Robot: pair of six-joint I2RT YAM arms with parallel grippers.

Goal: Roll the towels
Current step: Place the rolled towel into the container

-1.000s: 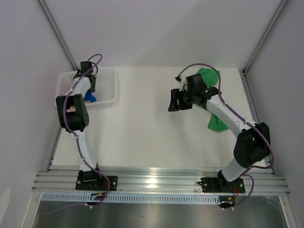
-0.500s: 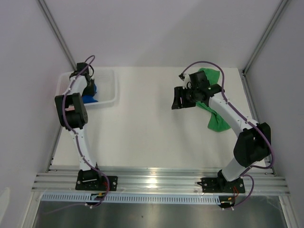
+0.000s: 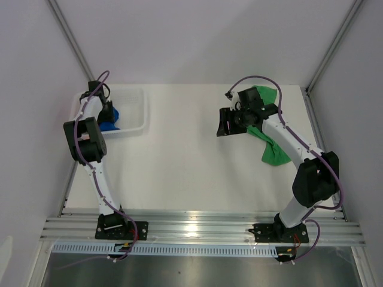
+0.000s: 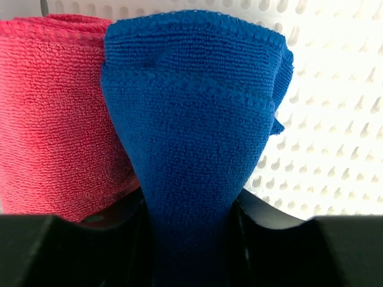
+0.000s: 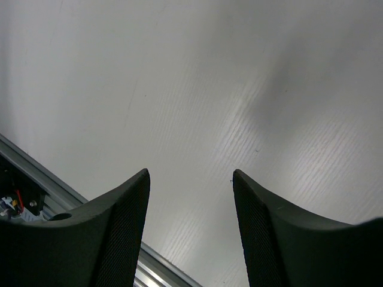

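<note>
In the overhead view we are seeing the left gripper (image 3: 106,110) reaching down into the white plastic mesh basket (image 3: 139,107), which is sitting in the upper left of the frame at the far left corner of the white counter (image 3: 179,167). A patch of the royal blue terry towel (image 3: 110,124) is showing inside the basket, right at that gripper. In the left wrist view the left gripper (image 4: 190,215) is clamping on the royal blue terry towel (image 4: 197,137): the cloth is bunching into a narrow neck between the black fingers (image 4: 42,251) at the bottom of the frame and widening toward the top. The pink-red terry towel (image 4: 54,113) is lying to the left of it, touching it, and both are resting against the perforated basket wall (image 4: 335,119). In the overhead view the bright green fabric towel (image 3: 274,154) is lying crumpled on the counter in the upper right of the frame, partly passing under the right arm. The right gripper (image 3: 224,123) is hanging just right of the frame's centre, apart from the green towel. In its wrist view the right gripper (image 5: 190,176) is holding its jaws wide apart with nothing between them, looking down on bare counter (image 5: 239,84), with an aluminium rail (image 5: 161,266) crossing the lower left corner.
</note>
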